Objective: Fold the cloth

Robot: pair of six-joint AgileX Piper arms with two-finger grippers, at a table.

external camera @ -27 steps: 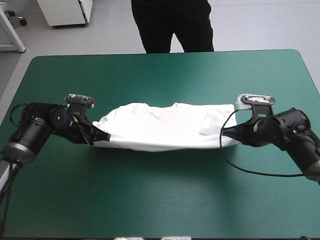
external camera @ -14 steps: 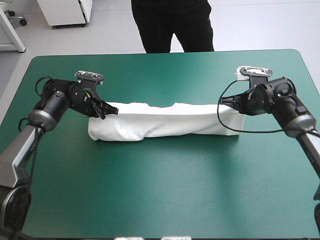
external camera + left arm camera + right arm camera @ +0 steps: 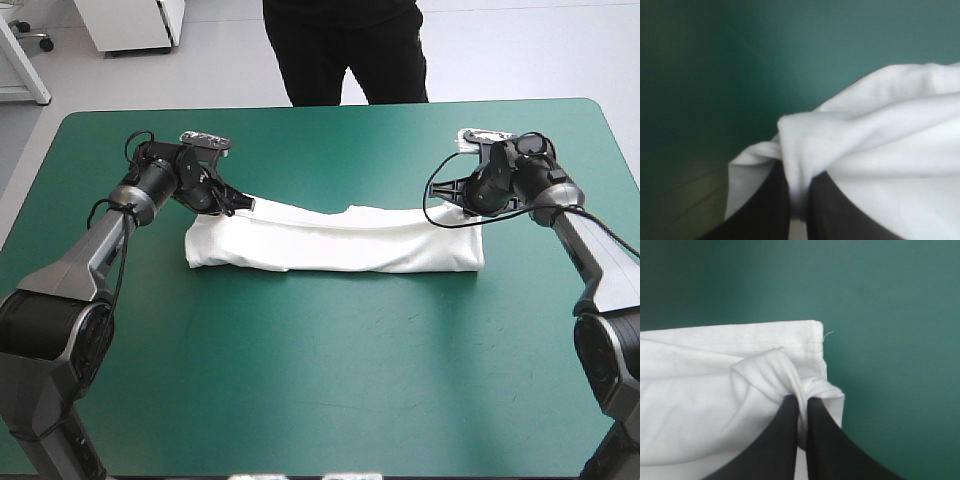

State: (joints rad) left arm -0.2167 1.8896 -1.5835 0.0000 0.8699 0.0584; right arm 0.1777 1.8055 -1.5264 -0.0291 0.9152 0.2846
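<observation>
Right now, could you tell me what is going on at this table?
Two robot arms are folding a white T-shirt on the teal-green table. The T-shirt lies as a long, narrow band across the middle. The left gripper is shut on a pinch of fabric at one end, the right gripper on the other end.

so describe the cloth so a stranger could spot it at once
Start at the teal-green table; across its middle lies the T-shirt, a long white folded band. It is the only white thing there, pinched at each end by the left gripper and right gripper.
</observation>
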